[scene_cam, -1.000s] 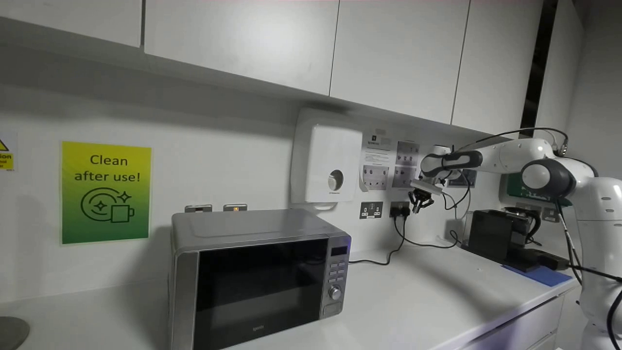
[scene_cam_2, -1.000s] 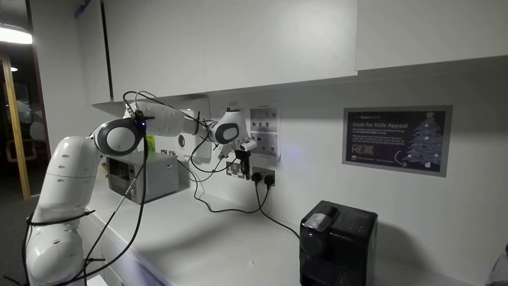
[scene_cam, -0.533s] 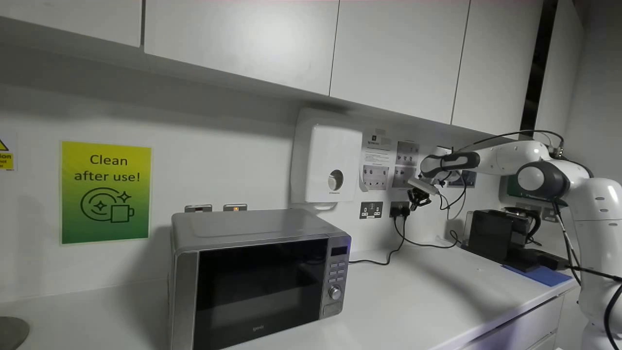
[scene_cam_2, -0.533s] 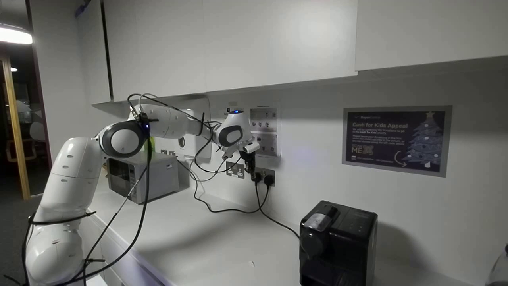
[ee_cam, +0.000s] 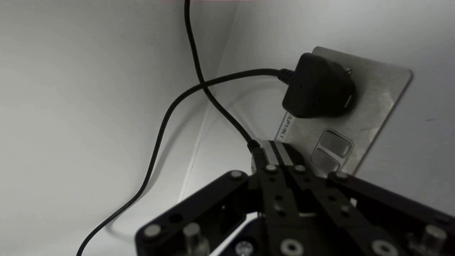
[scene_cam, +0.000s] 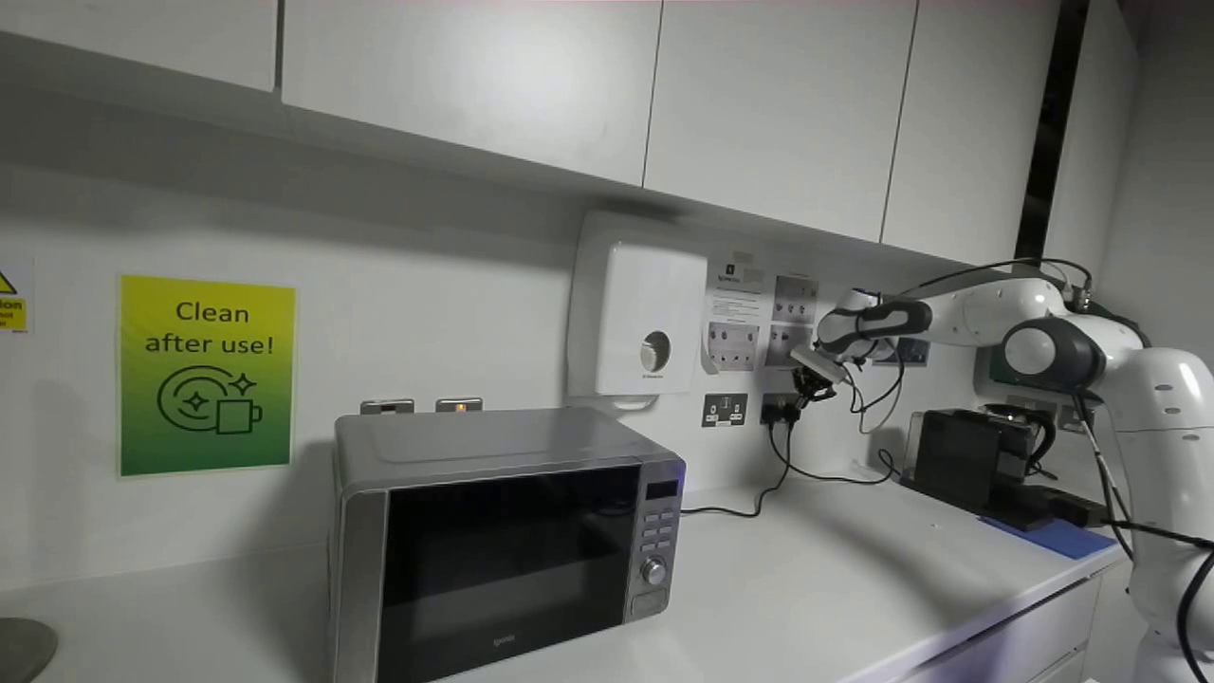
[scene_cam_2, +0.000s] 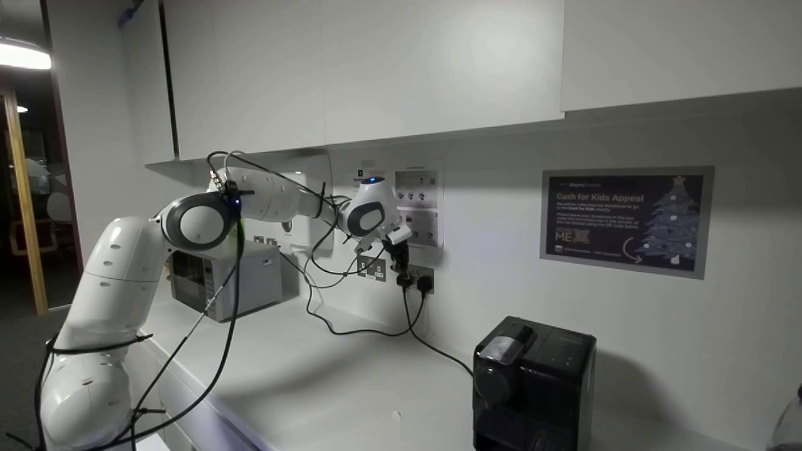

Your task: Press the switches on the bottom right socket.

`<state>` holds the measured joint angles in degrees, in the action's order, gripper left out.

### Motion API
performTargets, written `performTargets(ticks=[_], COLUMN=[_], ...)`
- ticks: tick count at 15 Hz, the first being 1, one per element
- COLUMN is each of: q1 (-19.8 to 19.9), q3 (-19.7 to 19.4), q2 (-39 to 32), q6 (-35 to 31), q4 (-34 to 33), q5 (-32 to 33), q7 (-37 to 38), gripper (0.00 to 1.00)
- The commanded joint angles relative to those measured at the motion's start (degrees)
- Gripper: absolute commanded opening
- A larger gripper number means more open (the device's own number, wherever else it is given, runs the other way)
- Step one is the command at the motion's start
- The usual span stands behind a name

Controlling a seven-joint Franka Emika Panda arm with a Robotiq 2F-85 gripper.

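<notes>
Two grey rectangular rocker switches (ee_cam: 335, 143) sit in a silvery metal wall socket (ee_cam: 378, 89), just beside a blocky black plug (ee_cam: 318, 87). The jointed black claw (ee_cam: 278, 153), fingertips together on nothing, partly hides another plug (scene_cam_2: 404, 282). A boxy black coffee machine (scene_cam_2: 545, 382) stands well apart.

Kitchen area; microwave (scene_cam: 512, 555), coffee machine (scene_cam_2: 551, 369), wall cupboards (scene_cam: 778, 114)

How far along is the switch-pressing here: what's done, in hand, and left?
Done: the gripper looks shut and is at the socket plate. In hand: the approach, seemingly; the fingertips are at one plug, and the wrist view shows the two switches beside them, uncovered. Left: probably both presses, as no fingertip is on either; their on/off state is unreadable.
</notes>
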<state>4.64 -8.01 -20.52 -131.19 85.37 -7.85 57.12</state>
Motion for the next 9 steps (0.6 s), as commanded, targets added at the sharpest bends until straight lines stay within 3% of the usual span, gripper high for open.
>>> performTargets(ticks=[1,9], q1=[0.27,0.26], q3=[-0.11,0.26], q2=[-0.80,-0.71], q6=[-1.73,-2.21], q4=[-1.02,-0.35], q5=[-1.47,-3.48], q7=[1.86,3.95], gripper=[0.00,0.00])
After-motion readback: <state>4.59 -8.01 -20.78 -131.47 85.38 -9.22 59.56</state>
